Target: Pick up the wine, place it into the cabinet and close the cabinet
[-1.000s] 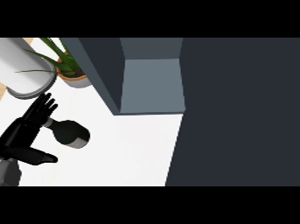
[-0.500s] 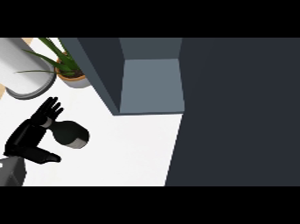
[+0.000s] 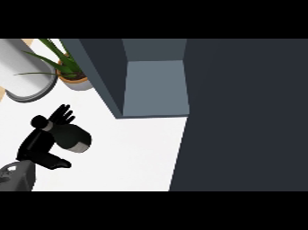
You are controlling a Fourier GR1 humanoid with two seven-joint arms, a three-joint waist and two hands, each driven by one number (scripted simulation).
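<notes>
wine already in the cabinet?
No. The wine stands on the white counter beside the left hand, left of the open cabinet.

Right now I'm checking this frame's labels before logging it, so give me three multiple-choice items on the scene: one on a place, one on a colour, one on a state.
1. Where is the potted plant?
A. upper left, beside the cabinet
B. on the counter's lower right
C. inside the cabinet

2. What colour is the hand by the wine bottle?
A. white
B. black
C. orange

3. How is the cabinet?
A. shut
B. open
C. lying on its side

Answers:
1 A: the potted plant stands against the cabinet wall.
2 B: the left hand is black, next to the dark wine bottle.
3 B: its grey inside is in view.
</notes>
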